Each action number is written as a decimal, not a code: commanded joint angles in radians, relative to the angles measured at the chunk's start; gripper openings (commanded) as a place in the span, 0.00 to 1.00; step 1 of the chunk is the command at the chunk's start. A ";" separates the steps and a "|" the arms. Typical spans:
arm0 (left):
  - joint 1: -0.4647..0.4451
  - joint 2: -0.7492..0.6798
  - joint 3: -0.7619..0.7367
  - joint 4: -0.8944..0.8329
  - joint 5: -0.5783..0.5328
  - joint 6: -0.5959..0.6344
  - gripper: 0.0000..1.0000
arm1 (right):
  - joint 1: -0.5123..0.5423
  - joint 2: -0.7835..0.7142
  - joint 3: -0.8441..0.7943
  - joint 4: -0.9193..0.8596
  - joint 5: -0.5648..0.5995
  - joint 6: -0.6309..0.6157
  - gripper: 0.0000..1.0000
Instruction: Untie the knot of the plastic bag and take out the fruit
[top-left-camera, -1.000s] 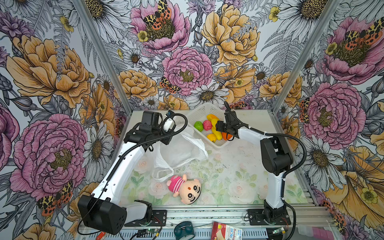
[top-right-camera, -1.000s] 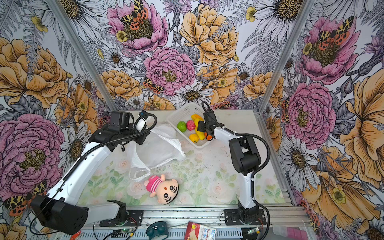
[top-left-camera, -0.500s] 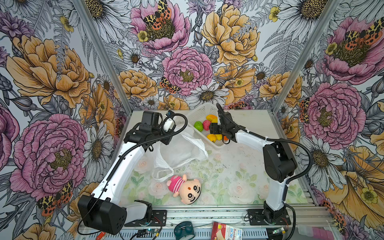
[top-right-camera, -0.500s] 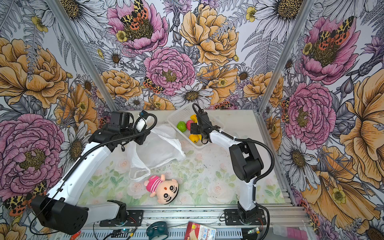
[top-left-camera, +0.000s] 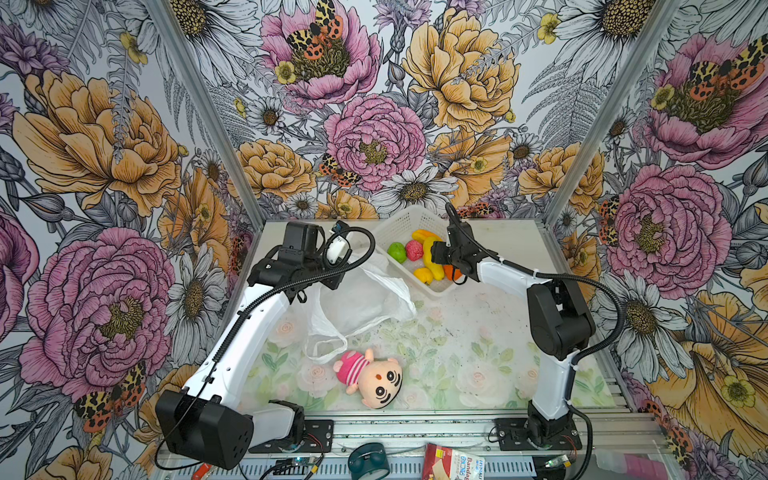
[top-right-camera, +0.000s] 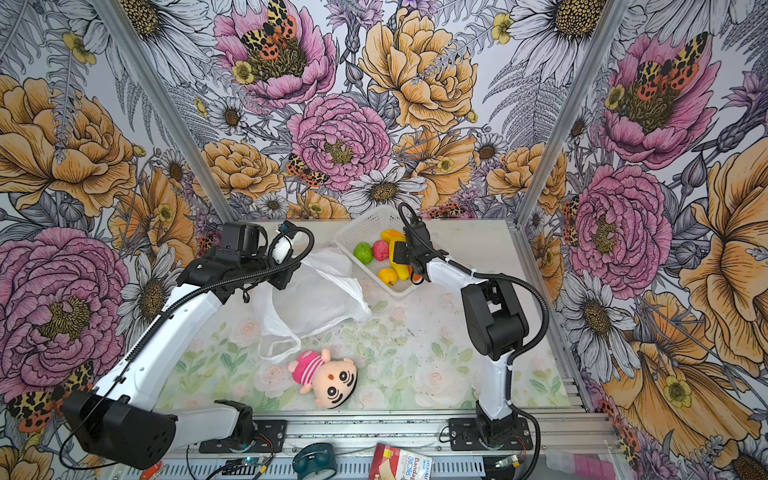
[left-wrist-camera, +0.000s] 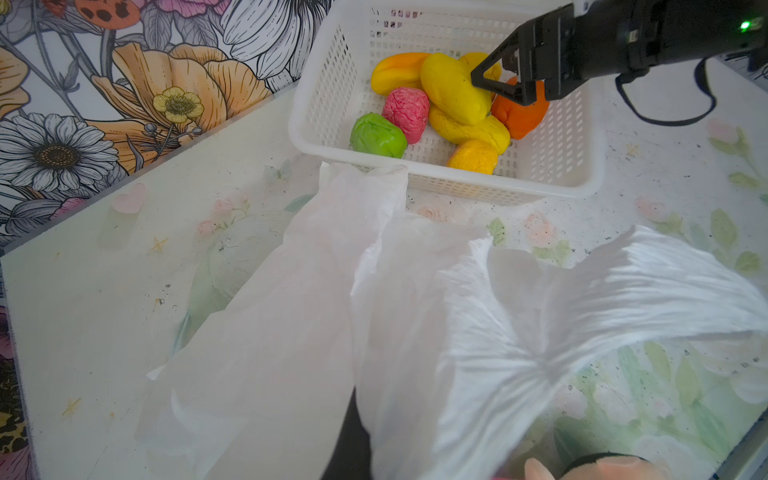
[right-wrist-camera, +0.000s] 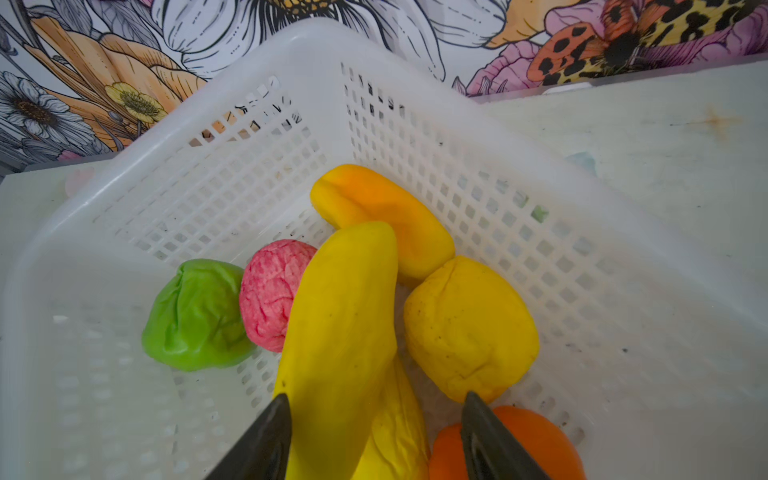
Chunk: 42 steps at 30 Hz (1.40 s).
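The white plastic bag (top-left-camera: 361, 299) (top-right-camera: 311, 299) hangs limp from my left gripper (top-left-camera: 322, 286), which is shut on its upper edge; in the left wrist view the bag (left-wrist-camera: 415, 332) hides the jaws. One handle loop (top-left-camera: 328, 349) lies loose on the table and no knot shows. The fruit lies in the white basket (top-left-camera: 399, 224) (right-wrist-camera: 374, 62): green (right-wrist-camera: 195, 316), pink-red (right-wrist-camera: 266, 291), a long yellow one (right-wrist-camera: 340, 324), a round yellow one (right-wrist-camera: 469, 328) and an orange one (right-wrist-camera: 536, 440). My right gripper (right-wrist-camera: 376, 397) (top-left-camera: 434, 253) is open, low over the long yellow fruit.
A pink-striped plush doll (top-left-camera: 370, 376) (top-right-camera: 324, 376) lies near the table's front edge, just below the bag's handle loop. The basket stands at the back, close to the floral rear wall. Floral side walls close in the table on the left and right.
My right gripper has shifted a little to the left over the fruit in the basket. The left arm and the bag have stayed put.
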 joint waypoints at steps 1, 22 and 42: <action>0.015 0.006 0.006 0.004 0.014 -0.012 0.00 | -0.011 0.040 0.044 -0.025 -0.033 0.023 0.64; 0.107 0.136 0.302 0.016 -0.012 -0.037 0.00 | -0.003 -0.223 -0.163 0.116 -0.031 0.020 0.63; 0.130 0.532 0.506 0.031 -0.058 0.056 0.00 | -0.009 0.022 0.038 0.046 -0.094 -0.026 0.73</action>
